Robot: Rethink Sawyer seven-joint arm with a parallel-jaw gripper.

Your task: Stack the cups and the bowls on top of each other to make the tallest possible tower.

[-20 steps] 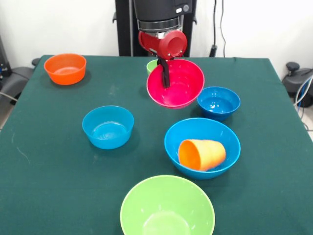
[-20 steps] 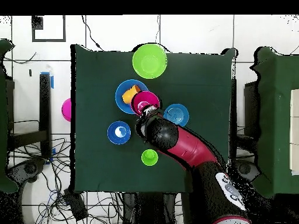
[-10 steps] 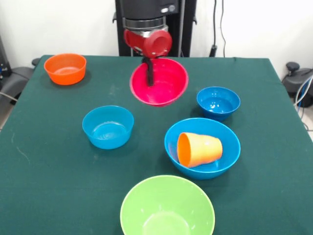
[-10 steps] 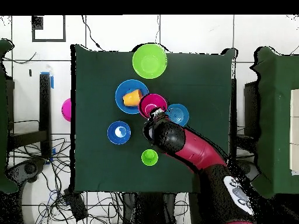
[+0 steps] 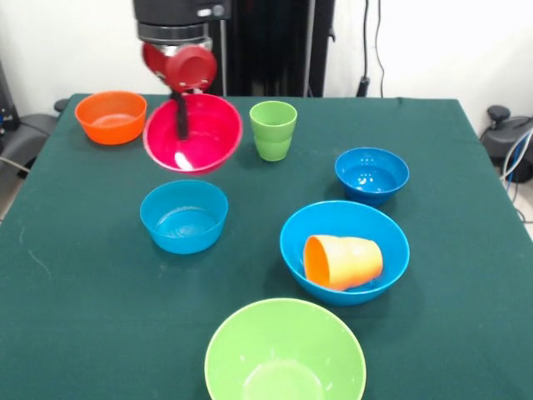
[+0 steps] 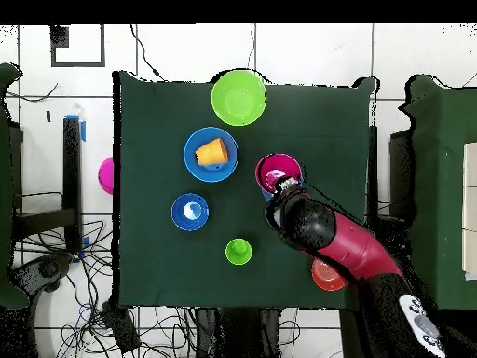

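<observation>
The pincer [image 5: 178, 117] was clamped on the rim of the pink-red bowl [image 5: 200, 137], holding it tilted and lifted off the green bench [image 5: 75, 267], left of centre in the front view. Just left of it sat the small orange bowl [image 5: 111, 117]; just right, standing upright and apart from it, was the light green cup [image 5: 273, 130]. Directly nearer than the held bowl rested a small blue bowl [image 5: 184, 216] (the raised bowl looked to hang above and behind it, not touching). The second small blue bowl [image 5: 371, 175] sat to the right. The large blue bowl [image 5: 321, 225] held the orange-yellow cup [image 5: 343, 262] lying on its side, mouth facing left. The large lime green bowl [image 5: 284, 354] sat nearest. Overhead, a purple bowl [image 6: 105, 175] peeked past the bench edge.
</observation>
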